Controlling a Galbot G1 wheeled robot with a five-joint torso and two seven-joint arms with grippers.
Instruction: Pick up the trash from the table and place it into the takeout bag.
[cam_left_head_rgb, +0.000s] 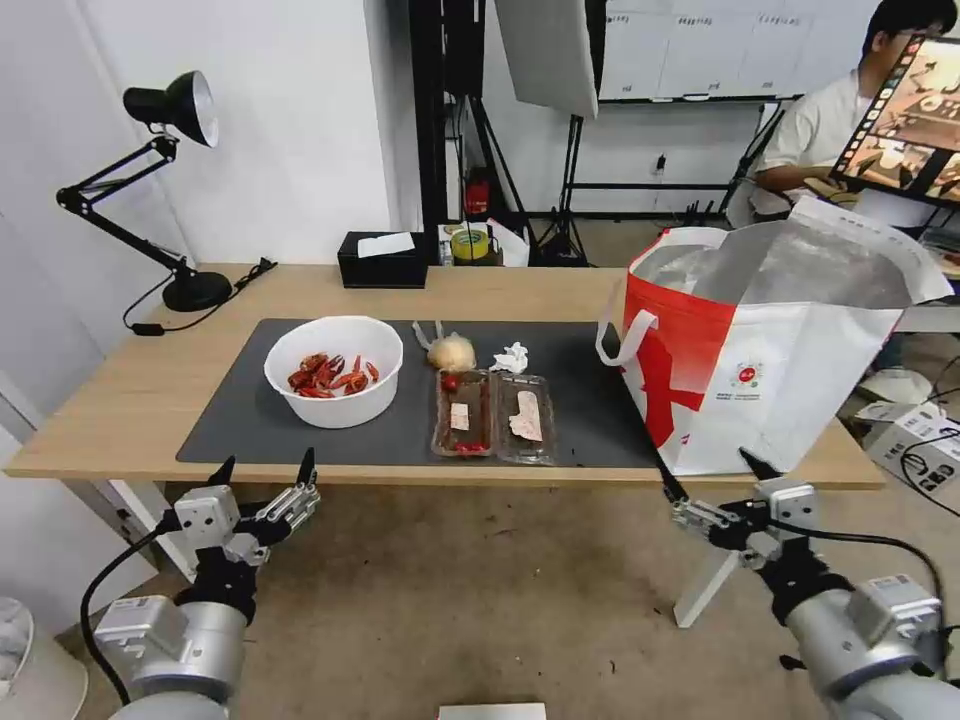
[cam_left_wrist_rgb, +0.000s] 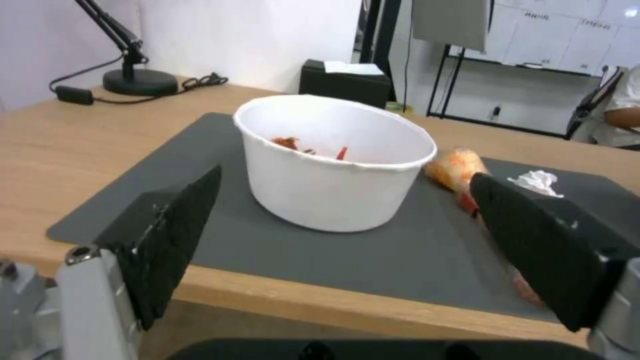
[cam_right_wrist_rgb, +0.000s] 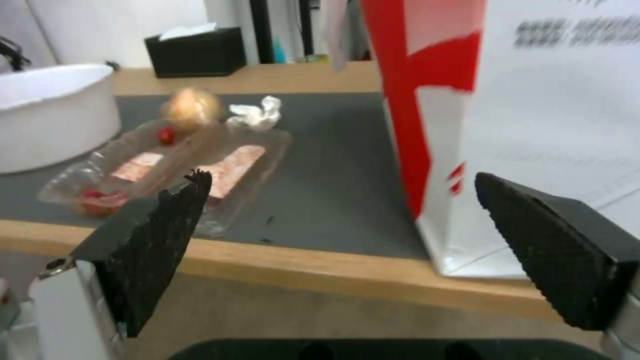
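The table stretches across the head view, light wood with a dark grey mat covering its middle. At the mat's right end stands the takeout bag, red and white, its mouth open and the foil lining showing. Next in size, the white bowl sits on the mat's left part (red crayfish shells lie in its bottom). Right of it, two clear plastic trays lie side by side near the front edge, touching each other. Just behind them rest the knotted clear bag with its tan lump and, beside that, the crumpled tissue.

Both grippers are held in front of the table's front edge, above the height of its top, touching nothing. The left gripper sits before the bowl with fingers spread wide and empty; the right gripper sits before the takeout bag's near corner, likewise spread and empty.
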